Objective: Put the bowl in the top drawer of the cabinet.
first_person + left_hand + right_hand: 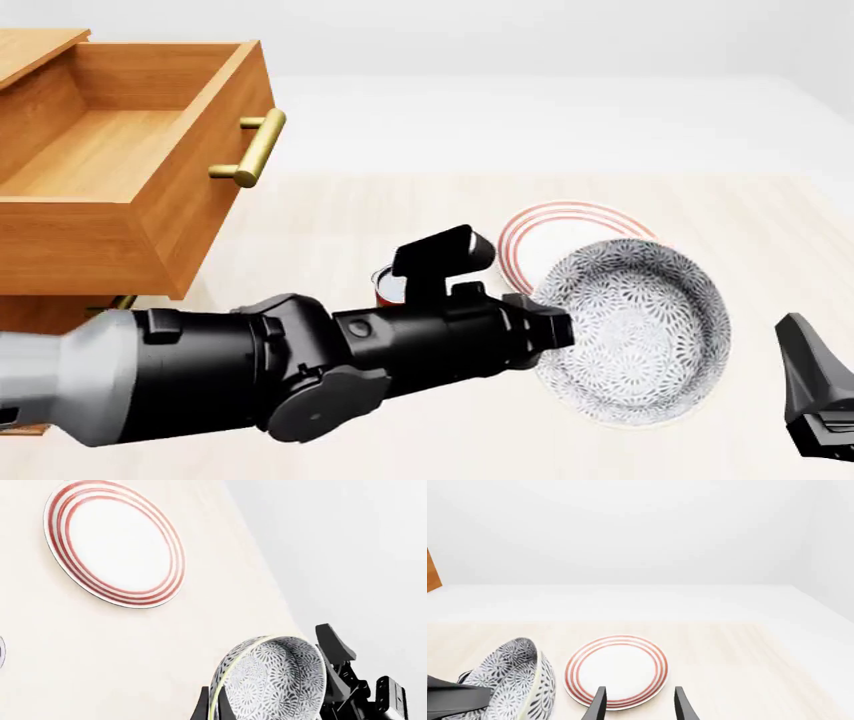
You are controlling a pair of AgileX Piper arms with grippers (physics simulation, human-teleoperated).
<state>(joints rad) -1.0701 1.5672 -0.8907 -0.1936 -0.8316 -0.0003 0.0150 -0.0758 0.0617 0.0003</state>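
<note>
The bowl [638, 330], white with a dark grey floral pattern, hangs tilted on its side above the table, its inside facing the front camera. My left gripper [554, 330] is shut on its rim; in the left wrist view the bowl [273, 680] fills the space at the fingers [201, 707]. The top drawer [94, 150] stands pulled open at the upper left, its brass handle [254, 148] facing right, well away from the bowl. It belongs to the wooden cabinet [27, 50]. My right gripper [639, 707] is open and holds nothing, just right of the bowl [514, 685].
A flat white plate with red rings [574, 232] lies on the pale table behind the bowl, also seen as the plate [617, 670] ahead of the right fingers. A small red object [387, 287] sits partly hidden behind the left arm.
</note>
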